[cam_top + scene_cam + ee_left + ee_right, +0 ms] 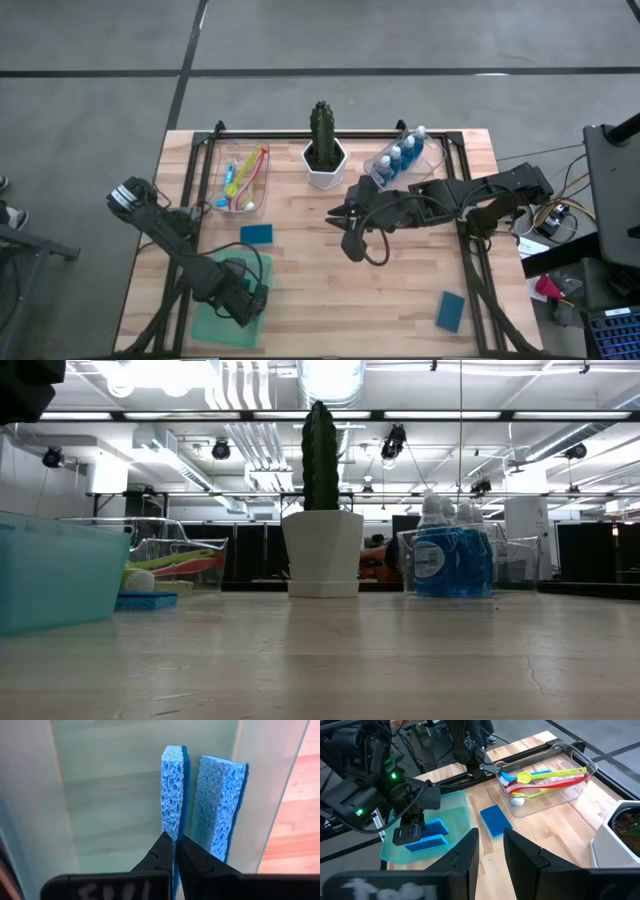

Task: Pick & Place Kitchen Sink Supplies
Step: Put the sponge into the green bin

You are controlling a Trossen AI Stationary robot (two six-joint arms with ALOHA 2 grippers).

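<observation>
My left gripper [245, 300] points down into the translucent green tray [205, 325] at the near left and is shut on a blue sponge [174, 785] that stands on edge. A second sponge [220, 805] stands on edge right beside it in the tray. A third sponge [256, 234] lies flat on the table by the tray, and another one [450, 312] lies at the near right. My right gripper [340, 225] hangs open above the table's middle, holding nothing. The brushes [245, 178] and the blue bottles [405, 155] lie in clear bins at the far side. My left gripper pinches the sponge by its upper edge [172, 827], one finger [160, 855] on each broad face. The fingers come from above, pointing down. The sponge hangs upright below them inside the tray; whether its lower edge touches the tray floor I cannot tell.
A green cactus in a white pot [323, 160] stands at the far middle between the two clear bins. Black frame rails [470, 250] run along the table's sides. Bare wood lies open across the near middle.
</observation>
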